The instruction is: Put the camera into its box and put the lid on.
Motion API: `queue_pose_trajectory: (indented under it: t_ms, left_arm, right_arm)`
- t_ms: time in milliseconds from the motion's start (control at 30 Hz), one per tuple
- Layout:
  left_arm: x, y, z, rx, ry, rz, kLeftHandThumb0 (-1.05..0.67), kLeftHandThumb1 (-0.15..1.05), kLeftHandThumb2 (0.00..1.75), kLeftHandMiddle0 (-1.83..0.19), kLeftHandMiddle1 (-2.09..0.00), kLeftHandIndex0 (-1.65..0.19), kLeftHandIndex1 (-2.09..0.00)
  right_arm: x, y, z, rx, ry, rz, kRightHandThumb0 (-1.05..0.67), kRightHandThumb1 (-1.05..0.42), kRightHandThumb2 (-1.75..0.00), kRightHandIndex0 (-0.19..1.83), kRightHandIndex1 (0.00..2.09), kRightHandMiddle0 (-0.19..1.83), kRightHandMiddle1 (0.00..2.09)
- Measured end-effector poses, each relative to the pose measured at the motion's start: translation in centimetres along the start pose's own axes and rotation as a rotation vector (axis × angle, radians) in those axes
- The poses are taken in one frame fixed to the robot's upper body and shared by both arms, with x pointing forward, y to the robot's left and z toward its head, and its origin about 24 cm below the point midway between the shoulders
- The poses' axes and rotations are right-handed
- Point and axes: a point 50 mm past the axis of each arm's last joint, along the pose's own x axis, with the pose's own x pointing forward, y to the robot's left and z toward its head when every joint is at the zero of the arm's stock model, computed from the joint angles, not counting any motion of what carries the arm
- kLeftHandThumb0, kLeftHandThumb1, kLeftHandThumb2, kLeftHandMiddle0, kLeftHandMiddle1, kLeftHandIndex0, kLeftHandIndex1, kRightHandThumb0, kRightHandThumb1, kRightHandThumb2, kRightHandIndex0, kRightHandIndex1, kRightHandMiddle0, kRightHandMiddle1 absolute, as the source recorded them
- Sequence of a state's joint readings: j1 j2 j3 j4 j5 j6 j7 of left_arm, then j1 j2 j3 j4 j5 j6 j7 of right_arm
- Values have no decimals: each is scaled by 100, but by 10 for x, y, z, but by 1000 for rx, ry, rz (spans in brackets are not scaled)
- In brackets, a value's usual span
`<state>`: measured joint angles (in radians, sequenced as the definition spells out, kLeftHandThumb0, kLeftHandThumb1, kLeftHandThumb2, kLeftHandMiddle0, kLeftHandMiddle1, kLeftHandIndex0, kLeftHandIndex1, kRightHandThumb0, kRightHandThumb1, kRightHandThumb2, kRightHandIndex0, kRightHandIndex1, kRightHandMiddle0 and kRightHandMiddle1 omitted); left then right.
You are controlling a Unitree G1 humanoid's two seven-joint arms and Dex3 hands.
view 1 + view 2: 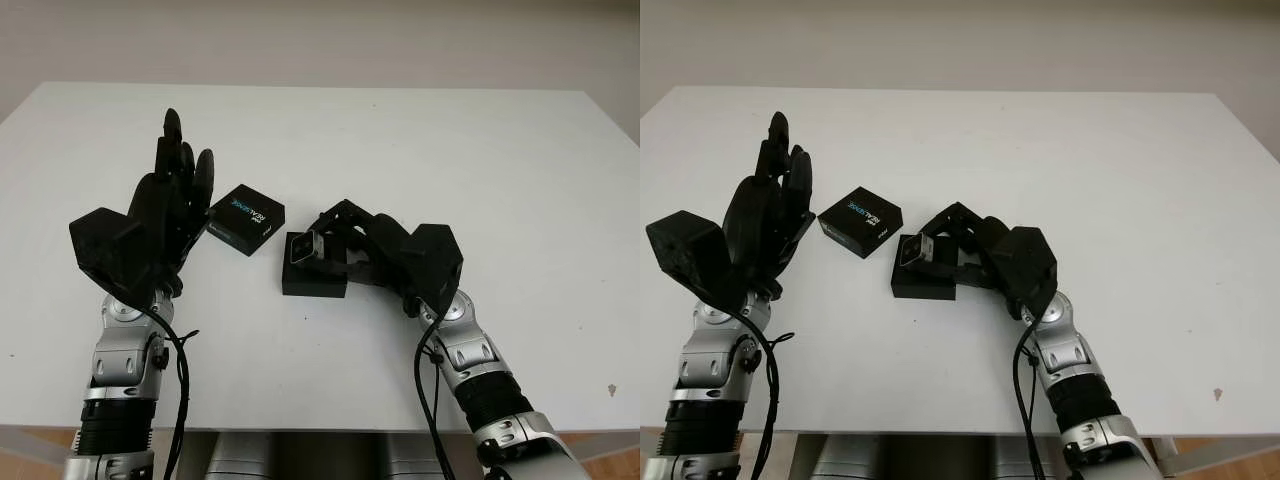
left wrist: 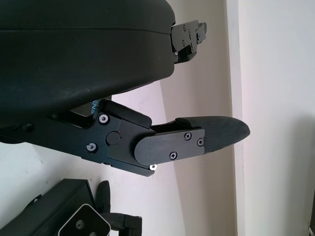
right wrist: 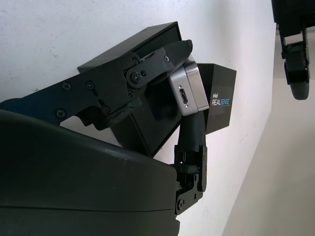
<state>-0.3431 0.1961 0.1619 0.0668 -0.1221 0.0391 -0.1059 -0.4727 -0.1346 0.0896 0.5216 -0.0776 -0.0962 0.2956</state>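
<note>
My right hand (image 1: 322,243) is shut on the small silver camera (image 1: 303,247), holding it tilted just above the open black box (image 1: 315,281) in the middle of the table. In the right wrist view the camera (image 3: 188,91) sits pinched between fingertips over the box's hollow (image 3: 147,123). The black lid (image 1: 247,219), printed with RealSense lettering, lies flat just to the left of the box and a little farther back. My left hand (image 1: 172,190) is open and raised upright to the left of the lid, not touching it.
The white table (image 1: 460,150) stretches wide behind and to the right of the box. Its front edge runs close beneath both forearms. A pale wall stands behind the table.
</note>
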Motion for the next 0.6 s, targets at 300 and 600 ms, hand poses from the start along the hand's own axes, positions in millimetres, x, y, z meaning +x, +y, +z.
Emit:
queue_pose_trajectory:
  t_ms: [300,600]
  left_arm:
    - [0,0,0,1,1,0,-75,105,55,19,0,19,0]
    - [-1,-1,0,-6,-1,0,-75,105,54,19,0,19,0]
  right_arm:
    - [-2,3,1,-119,-10,8,-46,-93,-5,21,5,31,165]
    - [-11,10,11,-373,-96,75,-60,-95,-5,-1,1,-1,85]
